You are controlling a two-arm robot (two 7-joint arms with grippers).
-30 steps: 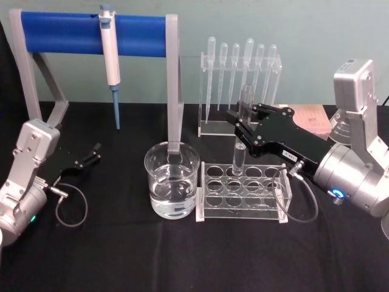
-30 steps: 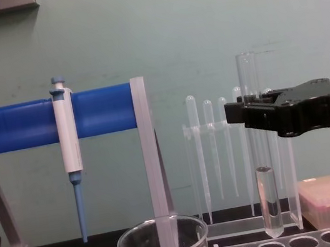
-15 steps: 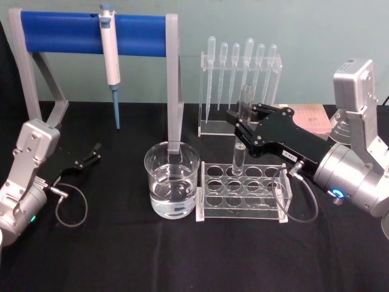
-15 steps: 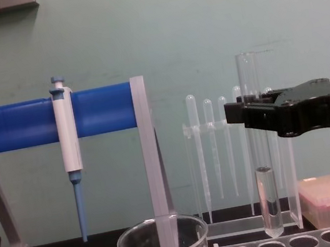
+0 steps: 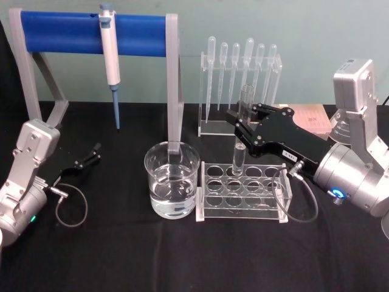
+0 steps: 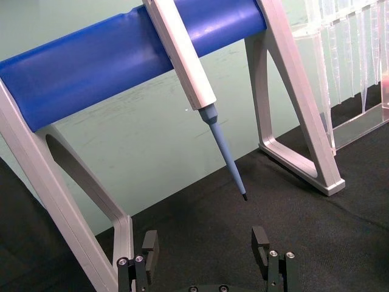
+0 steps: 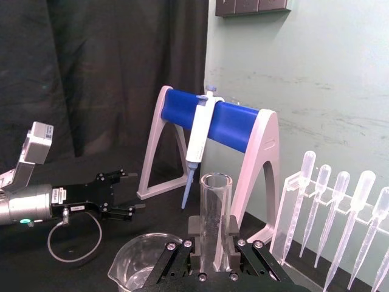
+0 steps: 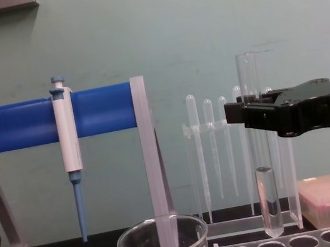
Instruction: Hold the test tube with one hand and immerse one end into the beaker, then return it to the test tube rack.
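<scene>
Nothing moved since a second ago: my right hand [image 5: 243,121] stays clamped on the test tube [image 5: 238,157], upright just above the rack [image 5: 200,207] to clear it; left hand [image 5: 91,155] idles open.

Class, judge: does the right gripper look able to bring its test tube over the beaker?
Probably yes: the right gripper holds the test tube upright, bottom just above the rack; the open beaker stands beside it, nothing between. The left gripper rests far left.

Behind the beaker [image 5: 172,204] (close) rises a stand post [image 5: 174,79].
</scene>
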